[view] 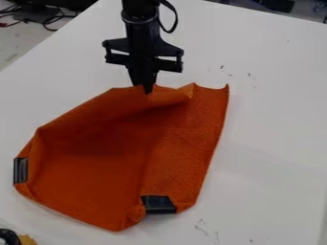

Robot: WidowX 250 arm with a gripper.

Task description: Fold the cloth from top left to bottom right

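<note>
Orange cloth (89,167) on white tabletop (275,139), L & ctr of view, running from just above mid-ht to near btm. Upper edge bunched & raised at gripper (147,90); upper L part curls over, shadowed hollow below it. R part = rougher weave, long strip slanting down to btm, w/ small pointed peaks along top, incl. a paler flap (188,90) nr upper R. Outline uneven: rounded lower L, blunt pt at btm. Dark patch (21,170) on cloth's L edge, upright; 2nd dark piece (158,204) at lower R edge, lying crosswise. Gripper hangs down fr. top of view, approx. vert., black; jaws tog. on cloth's upper edge, fabric clamped btwn. Black arm (140,26) above, cable loop (176,19) on its R side. Tabletop has small dk scuffs R of gripper & more below cloth, lower R. Upper L, beyond tabletop edge: tangled cables (52,20), mostly blk, some red. Btm L corner: round blk item (9,236), partly cut off, beside yellowish bit (27,240); can't ID either.
</note>
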